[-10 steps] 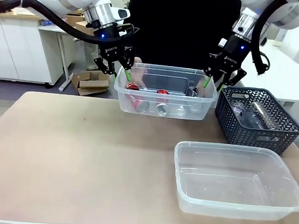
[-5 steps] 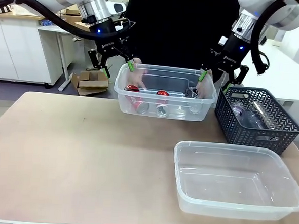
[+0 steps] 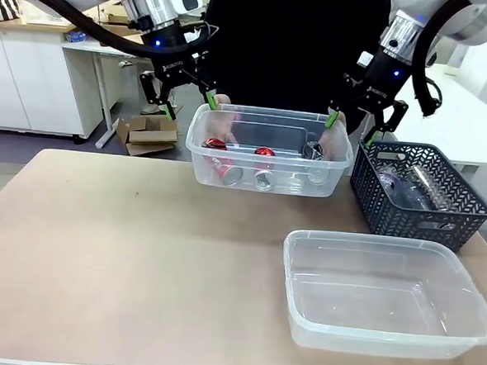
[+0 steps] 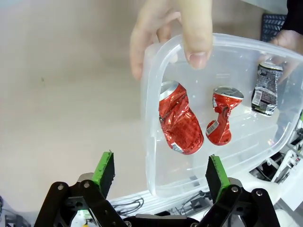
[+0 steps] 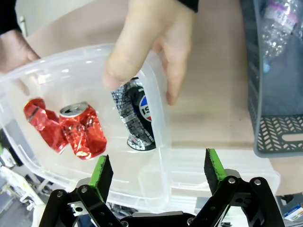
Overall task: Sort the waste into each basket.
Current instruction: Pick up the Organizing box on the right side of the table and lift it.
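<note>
Both sets of jaws are released and spread wide, holding nothing. My left gripper (image 3: 190,106) hangs over the left end of the far clear tub (image 3: 286,157), and my right gripper (image 3: 351,128) hangs over its right end. The tub is at the far edge of the table (image 3: 140,251), with a person's hand (image 4: 173,33) hooked over one end rim and the other hand (image 5: 149,40) over the opposite rim.

That is my worry. If I lower or close either gripper here, the green pads (image 4: 105,170) could catch skin rather than plastic. The rolled rim is thin and glossy and probably flexes, so a pinch on it might slip and tip the load.

Inside lie two crushed red cans (image 4: 182,125) and a dark patterned can (image 5: 135,116). They are creased, dented metal that I expect to slide on the smooth floor. The near-right tub (image 3: 372,238) is empty. Clear crinkled bottles (image 3: 408,188) lie in the dark lattice basket (image 3: 407,217).
</note>
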Controlling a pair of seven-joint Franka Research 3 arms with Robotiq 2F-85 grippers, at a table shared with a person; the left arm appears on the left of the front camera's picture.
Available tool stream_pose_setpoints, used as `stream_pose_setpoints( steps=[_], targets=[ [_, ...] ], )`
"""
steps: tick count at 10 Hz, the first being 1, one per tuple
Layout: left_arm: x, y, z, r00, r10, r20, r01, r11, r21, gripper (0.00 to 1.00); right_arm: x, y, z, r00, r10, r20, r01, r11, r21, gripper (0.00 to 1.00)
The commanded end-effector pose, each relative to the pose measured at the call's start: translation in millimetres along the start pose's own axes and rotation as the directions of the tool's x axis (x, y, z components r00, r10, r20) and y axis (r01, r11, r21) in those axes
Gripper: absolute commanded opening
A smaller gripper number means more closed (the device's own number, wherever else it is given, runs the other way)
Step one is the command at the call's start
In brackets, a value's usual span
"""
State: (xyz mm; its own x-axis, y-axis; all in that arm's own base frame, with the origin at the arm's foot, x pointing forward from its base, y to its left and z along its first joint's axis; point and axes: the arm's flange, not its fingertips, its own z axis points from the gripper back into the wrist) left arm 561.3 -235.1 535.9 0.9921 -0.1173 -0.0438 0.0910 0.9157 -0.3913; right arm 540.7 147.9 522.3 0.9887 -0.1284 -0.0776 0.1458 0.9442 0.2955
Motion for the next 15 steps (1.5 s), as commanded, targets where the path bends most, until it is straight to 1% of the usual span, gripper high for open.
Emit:
stream_pose_setpoints(
  steps=[1,6,7,8,9,10,11,12,13,14,15],
  targets=[
    [2.5,-0.4,0.4,1.0,0.002,0.001,-0.002,1.0,-0.012,1.0,0.2,-0.2,0.8,1.0,-0.013,-0.001,0.013,1.0,0.013,1.0],
    [2.6,0.7,-2.3,1.0,0.001,-0.003,-0.001,1.0,-0.001,1.0,0.3,-0.6,-0.1,1.0,-0.001,0.0,0.001,1.0,0.0,1.0],
    [-15.3,-8.4,17.1,0.999,-0.029,0.041,0.029,1.0,-0.008,1.0,-42.2,-3.2,27.2,0.996,0.056,0.071,-0.056,0.998,-0.014,1.0],
    [-46.2,-16.7,31.4,0.996,-0.08,0.039,0.082,0.996,-0.034,1.0,-88.2,-7.9,47.8,0.99,0.093,0.108,-0.093,0.996,0.003,1.0],
    [-86.4,-23.7,46.0,0.993,-0.1,0.063,0.1,0.995,0.008,1.0,-141.2,-15.4,66.2,0.981,0.146,0.128,-0.149,0.989,0.014,1.0],
    [-134.1,-33.4,60.9,0.988,-0.121,0.1,0.115,0.991,0.066,1.0,-195.2,-26.6,80.8,0.975,0.161,0.156,-0.165,0.986,0.016,1.0],
    [-185.2,-47.4,66.0,0.975,-0.185,0.123,0.177,0.981,0.077,1.0,-244.7,-42.9,85.5,0.976,0.147,0.163,-0.145,0.989,-0.026,1.0],
    [-214.5,-57.2,50.7,0.966,-0.24,0.096,0.231,0.968,0.093,1.0,-275.8,-62.0,80.3,0.979,0.157,0.127,-0.15,0.987,-0.065,1.0],
    [-231.7,-61.5,27.4,0.957,-0.287,0.029,0.283,0.954,0.096,1.0,-298.9,-85.3,71.5,0.981,0.165,0.102,-0.156,0.984,-0.087,1.0],
    [-242.7,-62.4,5.0,0.936,-0.345,-0.074,0.349,0.935,0.061,1.0,-316.1,-110.7,61.4,0.982,0.123,0.14,-0.106,0.986,-0.125,1.0],
    [-237.9,-58.1,-10.7,0.936,-0.317,-0.155,0.33,0.941,0.069,1.0,-318.6,-133.4,52.1,0.981,0.073,0.177,-0.057,0.994,-0.093,1.0]
  ],
)
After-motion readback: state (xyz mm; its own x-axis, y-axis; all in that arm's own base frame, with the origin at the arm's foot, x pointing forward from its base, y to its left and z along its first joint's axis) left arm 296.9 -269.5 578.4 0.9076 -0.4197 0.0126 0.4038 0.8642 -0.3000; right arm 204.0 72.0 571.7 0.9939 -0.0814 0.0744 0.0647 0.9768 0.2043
